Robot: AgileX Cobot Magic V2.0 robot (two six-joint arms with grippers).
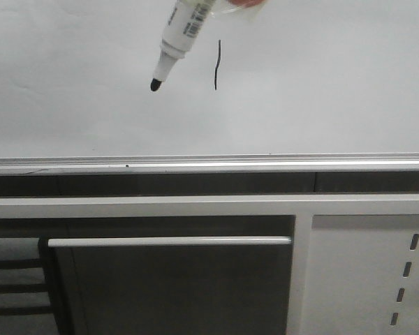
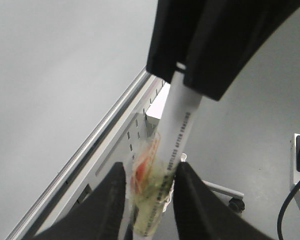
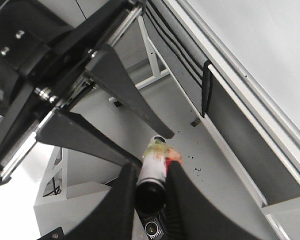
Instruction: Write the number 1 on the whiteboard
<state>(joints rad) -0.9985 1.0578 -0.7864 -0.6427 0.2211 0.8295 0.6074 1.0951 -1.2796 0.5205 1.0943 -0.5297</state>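
Observation:
The number 1 (image 1: 217,66) is a thin black, slightly wavy vertical stroke on the pale whiteboard (image 1: 321,91). The white marker (image 1: 185,26) slants down from the top edge of the front view. Its black tip (image 1: 155,85) hangs off the board to the left of the stroke. Both grippers are out of the front view. My left gripper (image 2: 150,200) is shut on the marker's taped part (image 2: 149,185). My right gripper (image 3: 150,190) is shut on the marker's black rear end (image 3: 150,196). The right gripper also shows in the left wrist view (image 2: 215,40).
A silver rail (image 1: 209,165) runs along the board's lower edge. Below it are a grey panel with a pale bar (image 1: 167,241) and a white perforated panel (image 1: 377,279). A stand's caster wheel (image 2: 235,204) and a black cable (image 2: 290,200) are on the floor.

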